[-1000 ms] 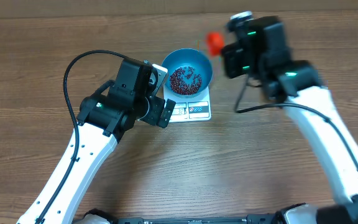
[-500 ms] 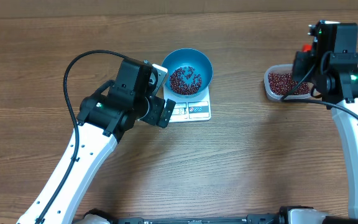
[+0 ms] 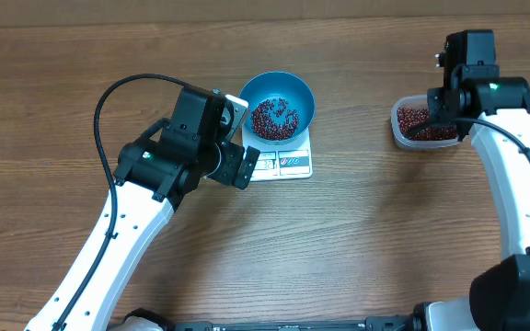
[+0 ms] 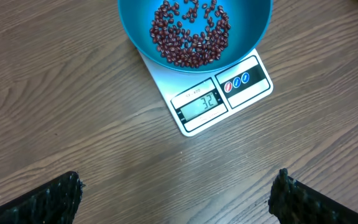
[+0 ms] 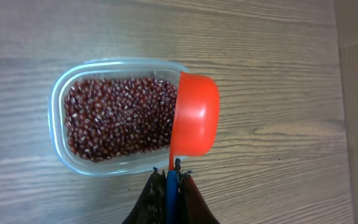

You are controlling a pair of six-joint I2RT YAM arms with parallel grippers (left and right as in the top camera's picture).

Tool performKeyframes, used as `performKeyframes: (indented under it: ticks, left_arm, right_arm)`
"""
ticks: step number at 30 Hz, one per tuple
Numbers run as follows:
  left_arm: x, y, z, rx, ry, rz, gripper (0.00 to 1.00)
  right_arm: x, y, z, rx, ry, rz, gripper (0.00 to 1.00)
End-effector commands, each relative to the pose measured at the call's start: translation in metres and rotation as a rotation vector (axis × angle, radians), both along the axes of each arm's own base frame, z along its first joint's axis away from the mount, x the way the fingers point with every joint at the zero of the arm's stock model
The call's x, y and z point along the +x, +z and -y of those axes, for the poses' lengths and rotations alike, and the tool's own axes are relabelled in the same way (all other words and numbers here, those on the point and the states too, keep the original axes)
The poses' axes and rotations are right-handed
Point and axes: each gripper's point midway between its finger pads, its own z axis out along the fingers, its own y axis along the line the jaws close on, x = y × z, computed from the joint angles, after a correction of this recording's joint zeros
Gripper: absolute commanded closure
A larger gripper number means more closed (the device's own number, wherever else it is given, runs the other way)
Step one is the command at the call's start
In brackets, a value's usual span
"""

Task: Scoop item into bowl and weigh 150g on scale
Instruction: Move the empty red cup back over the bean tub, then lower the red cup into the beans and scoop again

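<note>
Right wrist view: the right tool point(image 5: 169, 186) is clamped tight on the thin handle of an orange scoop point(image 5: 194, 115), the handle running straight back to the tool and the cup ahead of it. The cup sits over one end of the clear tub point(image 5: 58, 106), overlapping its rim. The supply of beans point(image 5: 117, 118) lies to the side of the cup, along the tub's long axis, which runs crosswise to the handle. We judge that the next dip calls for a sideways sweep into the heap rather than a push forward. No beans show on the cup; we cannot tell which face of it is toward the camera.

Overhead view: the blue bowl point(image 3: 304, 99) stands on the white scale point(image 3: 288, 164), well apart from the tub across bare tabletop point(image 3: 357, 239), on the robot's left of it. The right arm is the nearer to the tub.

Left wrist view: the left tool point(image 4: 179, 199) is spread wide and holds nothing, poised near the scale's front edge. The display point(image 4: 199, 103) reads 32, so we judge that most of the weighing remains.
</note>
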Motion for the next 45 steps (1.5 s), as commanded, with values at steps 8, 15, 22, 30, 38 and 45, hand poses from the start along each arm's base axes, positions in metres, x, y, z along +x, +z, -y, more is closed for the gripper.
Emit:
performKeyframes:
  ticks: [8,15,22,30,38,45]
  left_arm:
    - [0.003,0.003,0.002,0.009,-0.017,0.012,0.01]
    - [0.003,0.003,0.002,0.009,-0.017,0.012,0.0]
    - [0.003,0.003,0.002,0.009,-0.017,0.012,0.0]
    - [0.003,0.003,0.002,0.009,-0.017,0.012,0.01]
    - [0.003,0.003,0.002,0.009,-0.017,0.012,0.01]
    - [0.003,0.003,0.002,0.009,-0.017,0.012,0.0]
  right_arm:
    - [0.011,-0.036,-0.014,0.033,0.135,-0.118,0.96]
    - [0.012,-0.057,-0.011,0.025,0.121,-0.175,0.96]
    - [0.011,-0.069,-0.012,0.03,0.122,-0.183,0.96]
    - [0.011,-0.074,-0.021,0.078,0.144,-0.182,0.96]
    - [0.006,-0.083,-0.023,0.093,0.149,-0.203,0.96]
    - [0.002,-0.095,-0.037,0.128,0.181,-0.218,0.96]
